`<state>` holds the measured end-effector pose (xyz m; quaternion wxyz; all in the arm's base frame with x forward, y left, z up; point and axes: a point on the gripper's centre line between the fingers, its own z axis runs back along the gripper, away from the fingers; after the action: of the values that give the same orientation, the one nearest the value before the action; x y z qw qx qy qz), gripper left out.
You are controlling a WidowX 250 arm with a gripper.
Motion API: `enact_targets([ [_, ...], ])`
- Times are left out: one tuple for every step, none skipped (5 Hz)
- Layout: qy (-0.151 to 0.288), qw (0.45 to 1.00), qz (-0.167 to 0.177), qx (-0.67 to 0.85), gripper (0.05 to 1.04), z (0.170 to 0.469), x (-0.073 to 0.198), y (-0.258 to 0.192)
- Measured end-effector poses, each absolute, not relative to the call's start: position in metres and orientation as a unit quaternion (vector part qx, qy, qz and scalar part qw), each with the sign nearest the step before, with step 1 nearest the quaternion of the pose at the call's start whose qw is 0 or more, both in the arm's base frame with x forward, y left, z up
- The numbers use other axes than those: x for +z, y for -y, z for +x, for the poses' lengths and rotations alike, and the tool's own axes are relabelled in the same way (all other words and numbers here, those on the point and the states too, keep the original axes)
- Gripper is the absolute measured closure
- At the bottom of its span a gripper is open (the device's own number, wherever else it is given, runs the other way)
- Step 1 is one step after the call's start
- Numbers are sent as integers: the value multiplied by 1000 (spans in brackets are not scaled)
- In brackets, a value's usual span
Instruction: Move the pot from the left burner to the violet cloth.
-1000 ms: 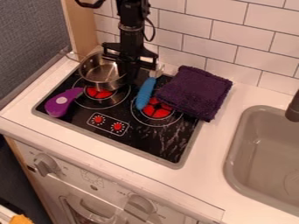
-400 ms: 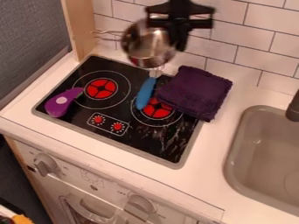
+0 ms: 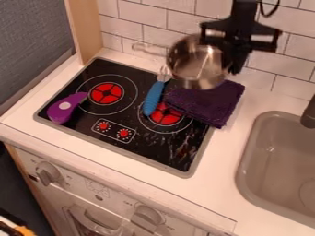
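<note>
The black gripper (image 3: 229,62) hangs at the upper right, shut on the right-hand wall of the silver pot (image 3: 195,64). That pot is held in the air over the back part of the folded violet cloth (image 3: 206,103), its handle pointing left toward the tiles. The cloth lies at the stove's right back corner, partly on the counter, with its back edge hidden behind the pot. Nothing stands on the left burner (image 3: 106,93).
A blue-handled utensil (image 3: 153,98) lies partly over the right burner, its tip near the pot. A purple toy eggplant (image 3: 64,109) rests on the stove's left edge. The grey sink (image 3: 277,166) is at the right, and the tiled wall (image 3: 132,18) rises behind.
The gripper has lifted the pot off the left burner and carried it right, above the cloth. Between the last two frames both moved right and somewhat down in the view. The cloth has stayed put.
</note>
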<state>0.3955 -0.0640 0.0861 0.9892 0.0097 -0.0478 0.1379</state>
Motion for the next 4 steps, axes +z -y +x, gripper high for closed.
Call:
enact_targets([
  [37,991,-1,127,1006,401,72,70],
  [20,995,1,98,1006,406,51,72],
  [15,997,-8,75,1006,408,44,75],
  [13,998,-10,59,973,409,39,77],
])
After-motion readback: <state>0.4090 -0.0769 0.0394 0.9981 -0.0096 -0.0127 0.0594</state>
